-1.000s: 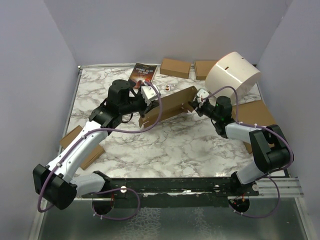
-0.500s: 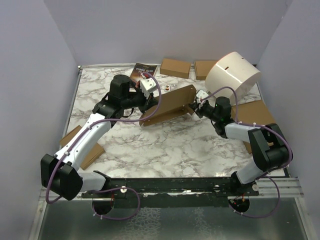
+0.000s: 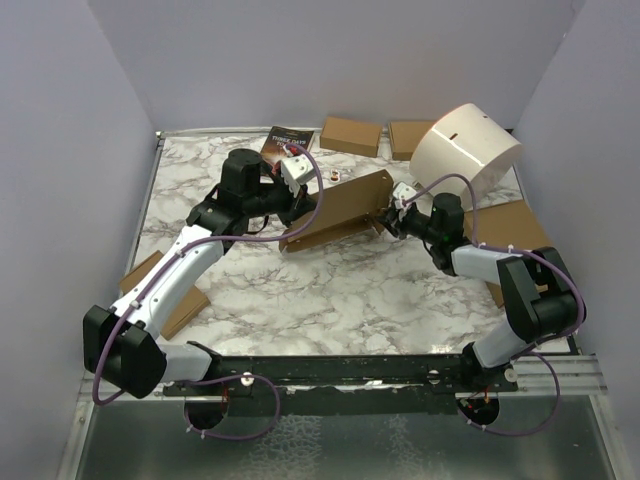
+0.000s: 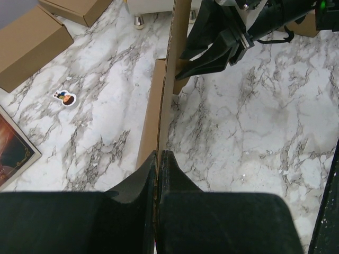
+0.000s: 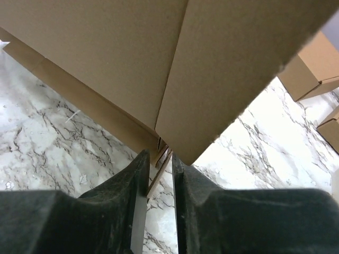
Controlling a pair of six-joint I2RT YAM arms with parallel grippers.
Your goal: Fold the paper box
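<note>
Item: paper box [image 3: 338, 210], tilted on edge near the table's [image 3: 330, 300] middle. Your left gripper [image 4: 158, 154] is clamped tight on its left end, likely as an anchor. Your right gripper [image 5: 160, 157], jaws slightly parted, straddles its right end loosely.

Box [image 3: 335, 210] mid-table [image 3: 330, 290], tilted up on long edge, spanning both grippers: left gripper [image 4: 158, 159] on left end, right gripper [image 5: 159, 159] at right end. Far edge, left to right: book [image 3: 285, 145], small boxes [image 3: 350, 135], drum [image 3: 467, 155]. Sticker [image 4: 65, 97] between book and box. Flat box [image 3: 515, 228] before drum, at right edge. Cardboard [image 3: 160, 290] at left edge.
</note>
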